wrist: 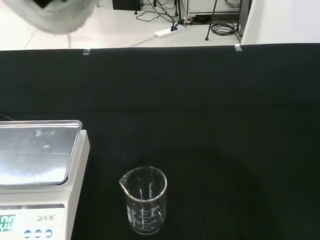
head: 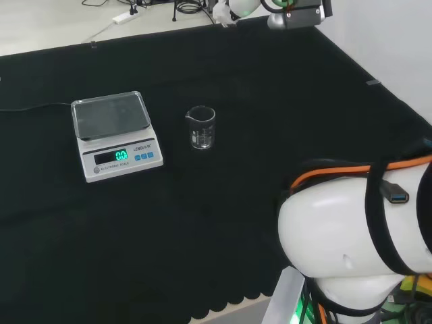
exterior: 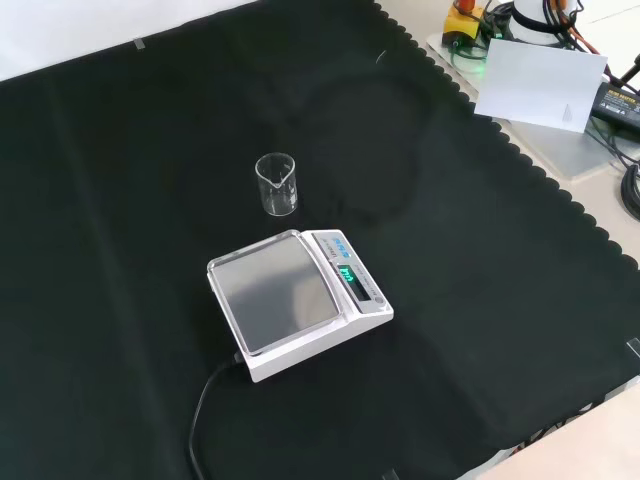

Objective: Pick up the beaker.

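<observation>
The beaker (head: 202, 127) stands upright on the cloth (head: 270, 101), just right of the scale (head: 115, 135) in the head view, far from every edge.

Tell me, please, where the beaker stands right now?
The beaker stands upright on the black cloth, just right of the scale in the head view, apart from it.

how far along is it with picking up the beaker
Nothing looks done yet. The beaker stands upright on the black cloth beside the scale, apart from it and untouched. In the wrist view the beaker sits ahead of the camera, with a blurred white part of the hand well clear. Reaching, grasping and lifting remain.
</observation>
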Motion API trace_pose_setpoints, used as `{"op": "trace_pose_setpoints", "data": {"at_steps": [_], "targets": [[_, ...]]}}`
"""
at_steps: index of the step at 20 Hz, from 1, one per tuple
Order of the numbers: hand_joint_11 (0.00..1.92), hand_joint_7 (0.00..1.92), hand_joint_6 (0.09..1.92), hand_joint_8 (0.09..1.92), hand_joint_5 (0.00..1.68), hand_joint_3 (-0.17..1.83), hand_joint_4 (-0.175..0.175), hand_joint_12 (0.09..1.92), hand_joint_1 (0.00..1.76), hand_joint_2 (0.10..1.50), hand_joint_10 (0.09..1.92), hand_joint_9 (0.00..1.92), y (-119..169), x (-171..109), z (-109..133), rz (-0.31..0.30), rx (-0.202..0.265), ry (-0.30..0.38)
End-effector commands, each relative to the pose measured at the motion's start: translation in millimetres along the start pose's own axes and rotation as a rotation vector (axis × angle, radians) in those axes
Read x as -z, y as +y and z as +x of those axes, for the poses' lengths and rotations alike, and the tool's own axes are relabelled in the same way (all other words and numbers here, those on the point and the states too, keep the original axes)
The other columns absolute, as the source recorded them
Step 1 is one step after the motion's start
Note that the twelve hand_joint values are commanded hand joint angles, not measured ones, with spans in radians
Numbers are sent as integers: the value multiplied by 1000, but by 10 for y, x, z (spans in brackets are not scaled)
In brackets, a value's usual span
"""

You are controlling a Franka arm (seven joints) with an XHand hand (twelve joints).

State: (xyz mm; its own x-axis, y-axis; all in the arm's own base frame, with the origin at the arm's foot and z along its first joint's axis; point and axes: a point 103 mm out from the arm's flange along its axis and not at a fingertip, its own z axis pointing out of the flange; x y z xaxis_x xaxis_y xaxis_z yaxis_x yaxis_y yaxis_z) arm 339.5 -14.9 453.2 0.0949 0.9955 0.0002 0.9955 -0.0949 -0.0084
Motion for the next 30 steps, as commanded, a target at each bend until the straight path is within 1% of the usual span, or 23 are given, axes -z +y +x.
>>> {"op": "trace_pose_setpoints", "data": {"at_steps": [1,8,11,14,18,21,24,30], "targets": [[0,111,87,762,200,383,-6,1566,795,597,937,258,367,-430,-105,56,1,14],[0,97,87,754,191,377,1,1565,802,588,932,245,893,-948,-12,131,44,-14],[0,95,87,753,186,376,3,1564,804,587,932,243,1094,-1151,40,164,53,2],[0,91,87,751,183,375,6,1563,805,586,932,242,1247,-1332,128,192,72,-9],[0,89,87,749,180,375,9,1562,806,586,932,240,1375,-1549,259,214,101,-10],[0,88,87,749,178,374,11,1561,805,585,932,239,1431,-1754,318,244,114,-11],[0,87,87,748,177,372,14,1559,801,582,932,237,1469,-1935,348,268,128,-20],[0,73,87,741,168,359,21,1552,784,570,931,218,1519,-2237,368,326,138,-28]]}}
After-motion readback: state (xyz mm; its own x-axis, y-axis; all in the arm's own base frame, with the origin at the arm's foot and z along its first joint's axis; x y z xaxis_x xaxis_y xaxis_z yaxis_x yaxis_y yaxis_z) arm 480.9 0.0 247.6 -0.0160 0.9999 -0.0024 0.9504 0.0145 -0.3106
